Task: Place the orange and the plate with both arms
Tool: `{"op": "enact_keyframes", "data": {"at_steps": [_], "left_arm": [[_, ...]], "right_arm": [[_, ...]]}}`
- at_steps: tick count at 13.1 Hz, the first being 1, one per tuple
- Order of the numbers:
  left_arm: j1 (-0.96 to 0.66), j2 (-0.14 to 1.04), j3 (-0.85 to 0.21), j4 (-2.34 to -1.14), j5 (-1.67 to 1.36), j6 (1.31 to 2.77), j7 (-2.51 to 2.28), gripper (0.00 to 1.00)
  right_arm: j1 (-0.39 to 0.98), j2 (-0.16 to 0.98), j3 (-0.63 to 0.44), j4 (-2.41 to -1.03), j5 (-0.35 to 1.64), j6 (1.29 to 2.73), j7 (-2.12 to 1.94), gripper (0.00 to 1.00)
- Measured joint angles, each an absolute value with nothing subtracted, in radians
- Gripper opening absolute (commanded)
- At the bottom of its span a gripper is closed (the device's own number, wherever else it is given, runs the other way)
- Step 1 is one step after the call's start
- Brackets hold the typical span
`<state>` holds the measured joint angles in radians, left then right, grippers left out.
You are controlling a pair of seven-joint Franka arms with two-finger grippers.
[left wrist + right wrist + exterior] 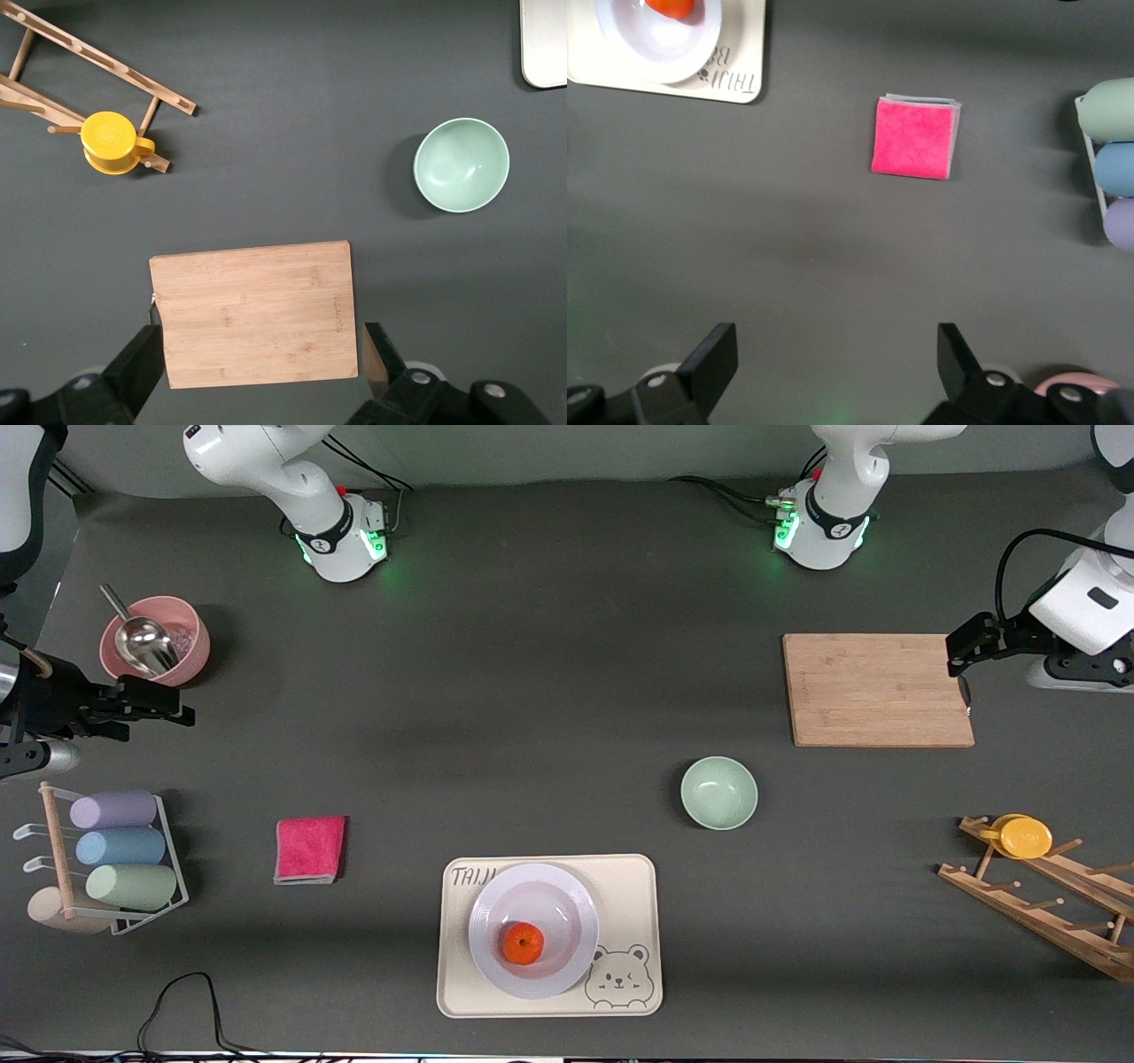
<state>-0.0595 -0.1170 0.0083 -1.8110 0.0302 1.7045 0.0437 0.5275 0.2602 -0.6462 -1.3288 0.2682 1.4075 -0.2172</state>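
Note:
A small orange [523, 943] sits in the white plate [567, 908], which rests on a cream bear tray [633, 895] near the front camera. The right wrist view catches the orange [673, 7], the plate [656, 44] and the tray's corner [735, 80]. My left gripper [955, 654] hangs open over the edge of a wooden cutting board [877, 689] at the left arm's end; its wrist view shows the left gripper [264, 354] empty above the board [257, 314]. My right gripper [182, 713] hangs open and empty beside a pink bowl [155, 640]; in its wrist view the right gripper [837, 354] is over bare table.
A pale green bowl [718, 793] stands between the board and the tray. A wooden rack [1045, 903] holds a yellow dish [1023, 837]. A pink cloth [310, 849] lies beside a rack of pastel cups [120, 850]. The pink bowl holds a metal scoop.

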Motion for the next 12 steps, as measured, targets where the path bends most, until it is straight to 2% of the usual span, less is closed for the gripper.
{"op": "enact_keyframes", "data": {"at_steps": [3, 6, 9, 12], "left_arm": [[-0.059, -0.117, 0.008, -1.811, 0.030, 1.705, 0.044, 1.00], [-0.059, -0.117, 0.008, -1.810, 0.031, 1.711, 0.044, 1.00], [-0.059, -0.117, 0.008, -1.810, 0.031, 1.718, 0.044, 1.00], [-0.059, -0.117, 0.008, -1.810, 0.031, 1.718, 0.044, 1.00]], "right_arm": [[0.380, 0.211, -0.396, -1.343, 0.191, 1.404, -0.120, 1.00], [0.243, 0.162, -0.198, -1.408, 0.145, 1.432, -0.053, 1.00], [0.133, 0.112, -0.062, -1.514, 0.104, 1.497, -0.017, 1.00], [0.024, 0.073, 0.029, -1.618, 0.085, 1.556, -0.011, 1.00]]}}
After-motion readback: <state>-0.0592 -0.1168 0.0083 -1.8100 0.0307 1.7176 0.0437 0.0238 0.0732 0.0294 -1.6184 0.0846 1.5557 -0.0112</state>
